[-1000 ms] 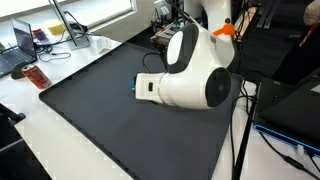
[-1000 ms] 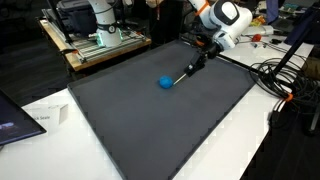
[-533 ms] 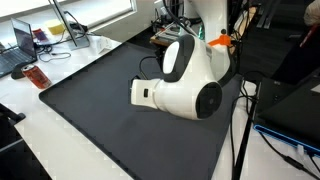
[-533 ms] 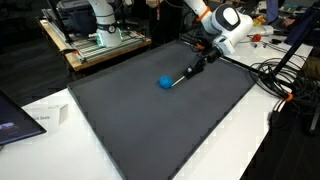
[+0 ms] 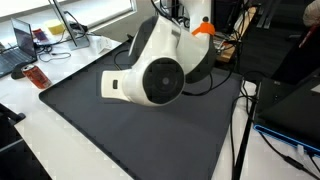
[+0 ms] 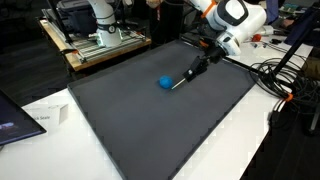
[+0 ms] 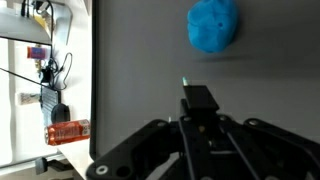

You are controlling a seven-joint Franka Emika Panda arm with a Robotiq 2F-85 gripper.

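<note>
A small blue crumpled lump (image 6: 165, 83) lies on the black mat (image 6: 150, 125), toward its far side. It also shows at the top of the wrist view (image 7: 213, 24). My gripper (image 6: 187, 76) hangs low over the mat just beside the lump, tilted toward it without touching it. In the wrist view my gripper (image 7: 198, 97) has its jaws closed together. A thin pale tip (image 7: 184, 82) shows at the fingertips; I cannot tell what it is. In an exterior view the white arm body (image 5: 150, 75) hides the gripper and the lump.
A laptop (image 5: 20, 45) and a red can (image 5: 37, 77) sit on the white table beside the mat. Another robot on a wooden bench (image 6: 95, 25) stands behind the mat. Cables (image 6: 275, 80) lie by the arm's base. A second laptop (image 6: 10, 115) and a card (image 6: 45, 118) lie nearby.
The arm's white body has swung up and to the left in an exterior view. The gripper has stayed close beside the blue lump, which has not moved.
</note>
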